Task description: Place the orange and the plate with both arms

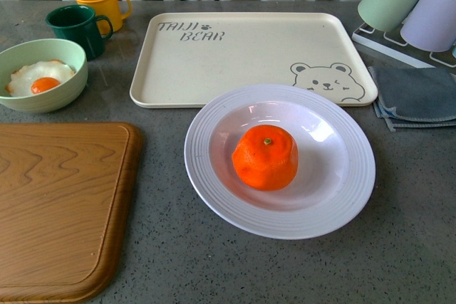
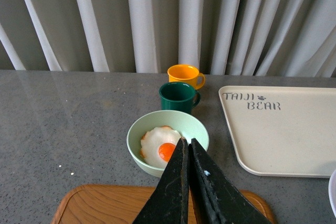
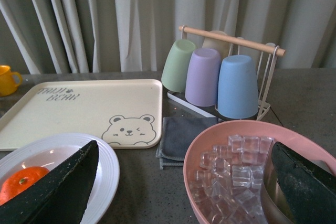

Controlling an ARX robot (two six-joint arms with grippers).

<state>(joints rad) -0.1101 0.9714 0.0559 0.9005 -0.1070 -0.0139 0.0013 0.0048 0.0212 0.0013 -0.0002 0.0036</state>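
Grey counter (image 1: 214, 261) held plate (image 1: 285, 222), orange (image 1: 265, 158) centred; tray (image 1: 249, 55) at plate's 12 o'clock. Left gripper (image 2: 188, 148) together, right gripper (image 3: 185, 147) apart.

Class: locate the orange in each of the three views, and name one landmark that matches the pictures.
Front view: the orange sits in the well of the white plate, on the near side of the cream bear tray.
Left wrist view: not in it; only a sliver of the plate's rim shows.
Right wrist view: in the plate, partly hidden behind one of the dark fingers.
Shared landmark: the tray's TAIJI BEAR lettering, in all three.
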